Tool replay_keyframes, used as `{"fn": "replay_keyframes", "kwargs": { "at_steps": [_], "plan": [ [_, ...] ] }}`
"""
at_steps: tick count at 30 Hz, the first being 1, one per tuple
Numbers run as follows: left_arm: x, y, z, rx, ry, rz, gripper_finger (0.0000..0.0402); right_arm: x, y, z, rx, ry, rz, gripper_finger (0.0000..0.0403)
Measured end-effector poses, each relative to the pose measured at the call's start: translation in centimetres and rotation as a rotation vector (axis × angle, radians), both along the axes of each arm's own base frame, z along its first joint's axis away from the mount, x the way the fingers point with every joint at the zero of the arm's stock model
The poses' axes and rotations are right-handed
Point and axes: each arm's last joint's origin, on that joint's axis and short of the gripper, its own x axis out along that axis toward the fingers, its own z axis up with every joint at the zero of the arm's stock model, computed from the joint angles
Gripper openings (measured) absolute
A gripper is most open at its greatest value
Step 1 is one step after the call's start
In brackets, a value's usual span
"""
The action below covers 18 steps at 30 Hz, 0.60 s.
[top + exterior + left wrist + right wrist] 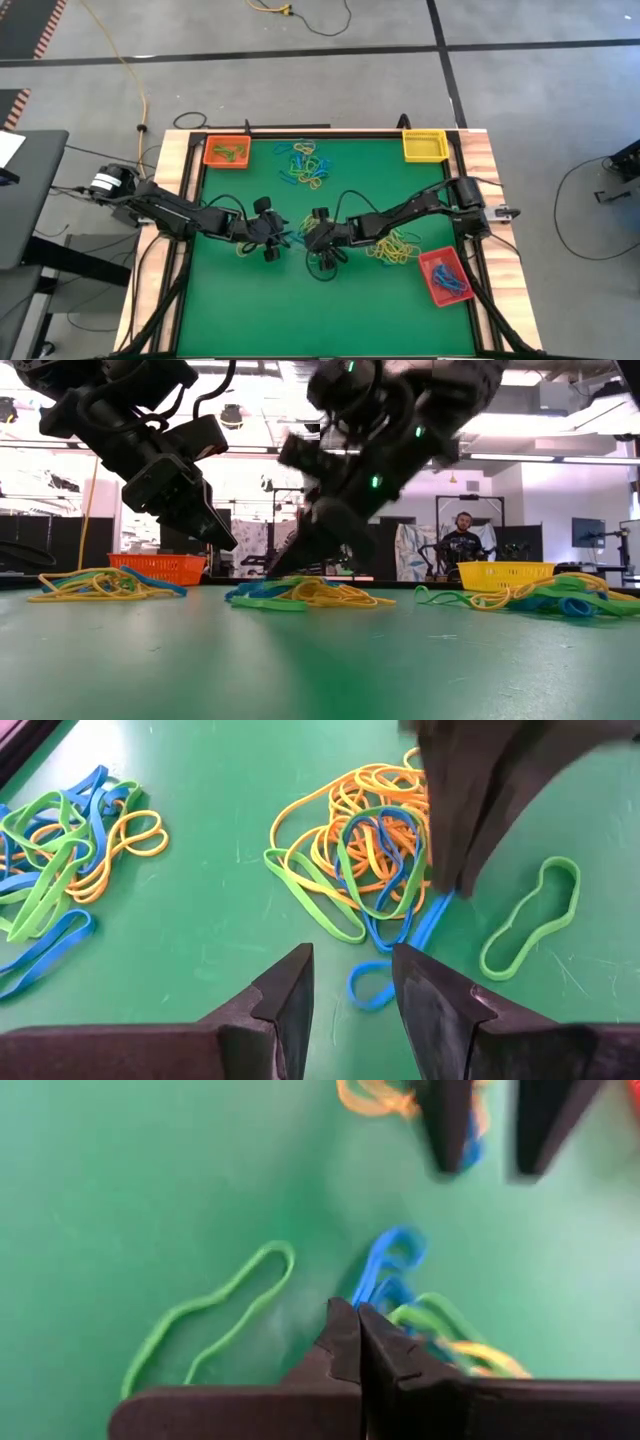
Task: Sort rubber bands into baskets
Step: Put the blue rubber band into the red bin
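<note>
- The right gripper (358, 1342) is in the middle of the green bench (250, 300), fingers pressed together on a blue rubber band (385, 1270).
- The left gripper (352, 995) is beside it, fingers spread, holding nothing.
- More rubber bands (305, 165) lie in piles at top middle.
- No writing can be read.

Two dark jointed arms with black looping cables, small green lights, and matte wedge-shaped fingers (285, 1010).

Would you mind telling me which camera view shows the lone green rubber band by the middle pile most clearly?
The left wrist view: the lone green rubber band lies whole and apart on the mat. The right wrist view shows it blurred, beside the shut right claw. High and low views don't resolve it.
</note>
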Motion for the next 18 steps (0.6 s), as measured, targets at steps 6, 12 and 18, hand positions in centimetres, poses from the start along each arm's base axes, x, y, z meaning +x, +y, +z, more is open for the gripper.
{"fn": "replay_keyframes", "kwargs": {
  "at_steps": [6,12,18],
  "plan": [
    [0.0,0.0,0.0,0.0,0.001,0.001,0.0128,-1.6,1.2,3.1,-0.045,0.014,-0.005,0.0013],
    [0.0,0.0,0.0,-0.001,0.004,-0.001,0.0128,-4.5,2.9,6.2,-0.073,0.094,-0.006,0.0012],
    [0.0,0.0,0.0,-0.003,0.004,-0.002,0.0128,-8.5,4.6,9.1,-0.056,0.184,-0.051,0.0012]
  ]
}}
